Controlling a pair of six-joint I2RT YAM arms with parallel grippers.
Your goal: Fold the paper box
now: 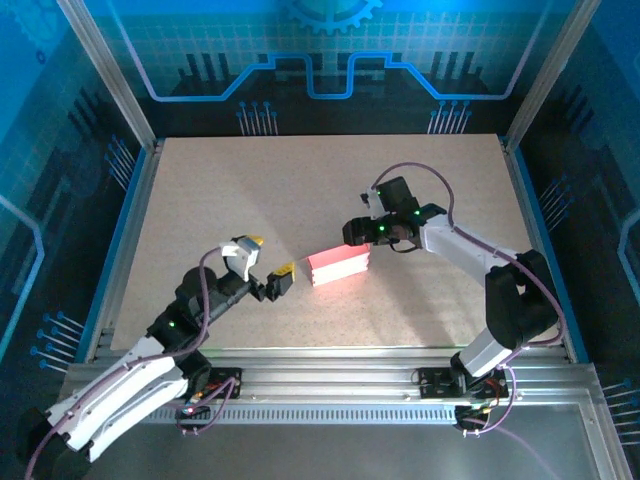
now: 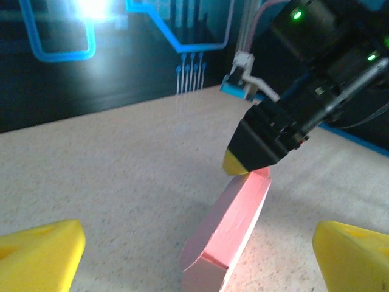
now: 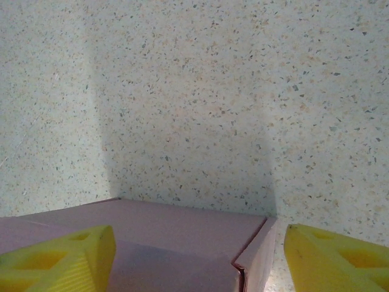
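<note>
The paper box, a pink thin-card piece shaped as a low, long rectangular block with crisp creased edges, is lying on the tabletop about midway between the left and right edges and closer to the near edge than the far one.

Just to its left, the left gripper is pointing at the box's short end with its jaws standing wide and nothing between them. The left wrist camera is showing what the overhead view is not: the two wedge-shaped yellow plastic fingertips are sitting low in the corners of the frame, well apart. The box is running away from them, with a chamfered near end and a smooth matte top.

At the box's far right corner, the right gripper, black-bodied with yellow tips, is holding still. In the left wrist view its tip is touching the box's far end. The right wrist camera is looking down at a slant. Its ribbed, hollow yellow fingers are spread wide. One is lying over the pink top, where a folded corner seam is showing. The other is hanging just beside the box wall, clear of it. The jaws are not clamping the card.

Beyond, the tabletop is stretching flat, pale beige and finely speckled, to its far edge.
</note>
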